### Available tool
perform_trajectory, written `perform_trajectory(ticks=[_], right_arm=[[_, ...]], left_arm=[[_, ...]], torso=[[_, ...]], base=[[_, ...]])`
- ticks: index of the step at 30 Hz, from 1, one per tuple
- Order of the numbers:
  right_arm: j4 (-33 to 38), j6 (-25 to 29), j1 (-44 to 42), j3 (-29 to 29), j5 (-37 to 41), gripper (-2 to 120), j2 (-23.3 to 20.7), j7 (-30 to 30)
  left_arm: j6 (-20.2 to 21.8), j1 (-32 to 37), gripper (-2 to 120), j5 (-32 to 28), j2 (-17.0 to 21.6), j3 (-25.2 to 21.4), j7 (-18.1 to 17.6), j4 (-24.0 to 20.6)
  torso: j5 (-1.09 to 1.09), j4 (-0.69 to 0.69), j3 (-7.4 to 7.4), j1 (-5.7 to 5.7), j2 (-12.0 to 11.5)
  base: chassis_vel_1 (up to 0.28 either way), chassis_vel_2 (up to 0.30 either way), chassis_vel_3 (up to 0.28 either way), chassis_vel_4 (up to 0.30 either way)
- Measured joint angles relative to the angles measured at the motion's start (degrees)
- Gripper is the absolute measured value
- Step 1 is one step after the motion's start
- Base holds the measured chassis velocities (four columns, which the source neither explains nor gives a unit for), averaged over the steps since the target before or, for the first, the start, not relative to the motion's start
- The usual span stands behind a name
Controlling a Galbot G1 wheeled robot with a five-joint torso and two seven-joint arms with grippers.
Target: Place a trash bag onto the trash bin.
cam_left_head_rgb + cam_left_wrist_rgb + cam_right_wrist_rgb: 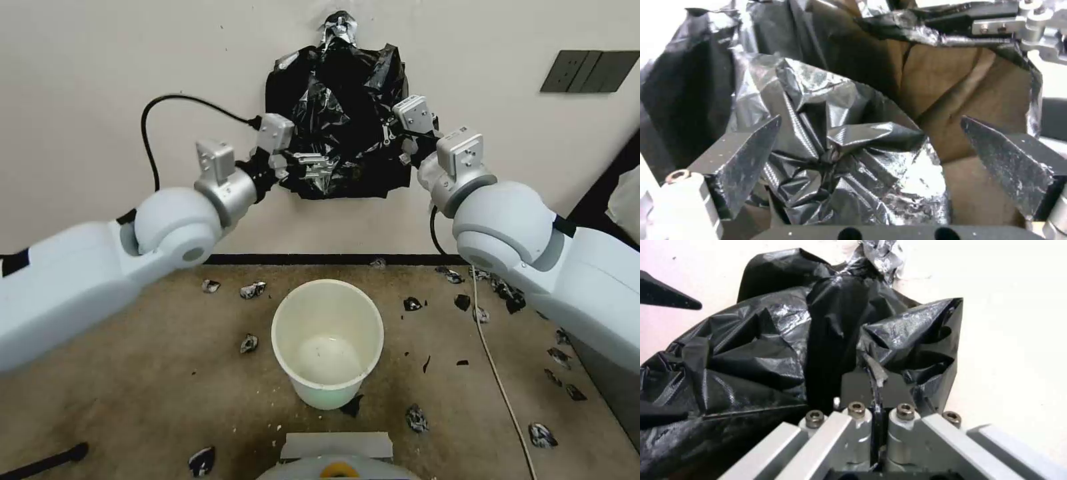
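Up at top centre the bag hangs on the wall, right tool pinched on its edge, left tool gaping around a crumple, bin below; thin film could tear.

The trash bag, glossy black and crinkled, hangs bunched against the wall, well above the floor. Below it the trash bin, round and cream-white, stands upright and unlined.
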Motion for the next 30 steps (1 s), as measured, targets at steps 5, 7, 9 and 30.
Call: perform_trajectory(ticks=[5,7,9,30], right_arm=[[0.3,0.0,-0.4,0.3,0.0,0,0.1,-0.1],[0.3,0.1,-0.4,0.3,0.0,0,0.2,-0.1],[0.3,0.1,-0.4,0.3,0.0,0,0.2,-0.2],[0.5,0.6,-1.9,1.2,0.1,0,0.9,-0.2]], left_arm=[[3.2,-3.4,100,2.3,-1.8,3.6,-1.4,1.3],[4.5,-4.5,99,2.9,-2.3,4.9,-1.8,1.3],[6.4,-6.1,91,3.3,-2.7,6.5,-2.3,1.3],[15.5,-7.5,15,4.2,-1.0,7.7,-10.3,1.3]], torso=[[-0.02,-0.01,0.00,0.00,0.0],[-0.01,-0.01,0.00,0.00,0.0],[-0.01,0.00,0.00,0.00,0.0],[-0.02,-0.01,0.00,0.00,0.0]], base=[[0.000,0.000,0.000,0.000],[0.000,0.000,0.000,0.000],[0.000,0.000,0.000,0.000],[0.000,0.000,0.000,0.000]])
